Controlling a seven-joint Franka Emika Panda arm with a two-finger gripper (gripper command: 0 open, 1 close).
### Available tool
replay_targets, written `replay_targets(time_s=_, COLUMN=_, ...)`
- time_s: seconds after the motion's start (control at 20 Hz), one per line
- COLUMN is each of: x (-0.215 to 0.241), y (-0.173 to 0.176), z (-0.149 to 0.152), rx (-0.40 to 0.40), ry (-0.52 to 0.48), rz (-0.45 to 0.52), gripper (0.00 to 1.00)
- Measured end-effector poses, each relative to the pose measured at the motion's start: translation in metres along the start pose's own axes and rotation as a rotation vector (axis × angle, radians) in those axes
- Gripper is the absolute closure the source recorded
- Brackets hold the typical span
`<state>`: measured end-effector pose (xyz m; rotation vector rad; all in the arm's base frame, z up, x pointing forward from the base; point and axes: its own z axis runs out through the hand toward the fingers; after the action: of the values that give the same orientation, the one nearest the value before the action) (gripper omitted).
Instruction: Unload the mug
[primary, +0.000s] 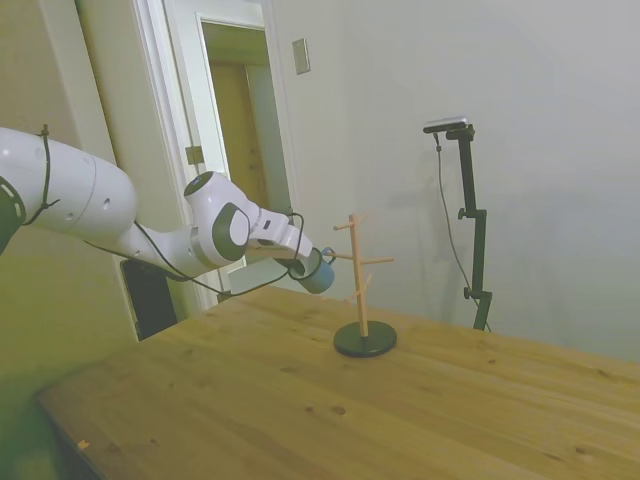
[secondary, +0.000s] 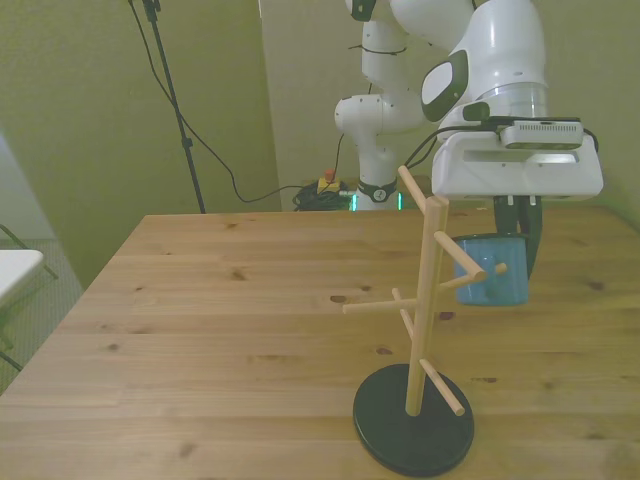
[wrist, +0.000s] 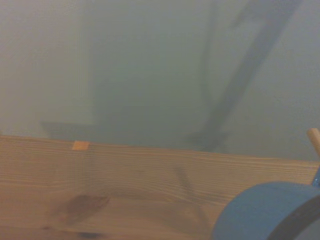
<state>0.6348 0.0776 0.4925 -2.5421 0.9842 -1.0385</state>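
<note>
The blue mug (primary: 320, 274) hangs in the air, tipped on its side, with my gripper (primary: 309, 264) shut on it. It is level with the upper pegs of the wooden peg stand (primary: 362, 290), on the side nearest the arm. Its loop handle (primary: 329, 255) sits at the tip of one peg; whether it is still around the peg is unclear. From the front, the mug (secondary: 490, 272) shows behind the stand's pegs (secondary: 425, 300), under the gripper (secondary: 505, 240), with a dark finger (secondary: 531, 245) alongside it. In the wrist view the mug (wrist: 260, 212) is a blurred blue curve beside a peg tip (wrist: 314, 136).
The stand's black round base (secondary: 412, 432) rests near the table's front edge in the front view. The wooden table (primary: 250, 400) spreads wide around it. A white object (secondary: 15, 270) lies off the table at the front view's left.
</note>
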Motion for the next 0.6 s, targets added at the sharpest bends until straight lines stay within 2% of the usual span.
replay_targets(time_s=0.25, x=-0.018, y=-0.017, z=-0.003, rx=-0.003, ry=-0.011, rz=-0.045, gripper=1.00)
replay_targets(time_s=0.4, x=-0.039, y=-0.023, z=-0.008, rx=-0.024, ry=-0.057, rz=-0.050, gripper=1.00)
replay_targets(time_s=0.6, x=-0.063, y=-0.023, z=-0.034, rx=-0.040, ry=-0.122, rz=-0.037, gripper=1.00)
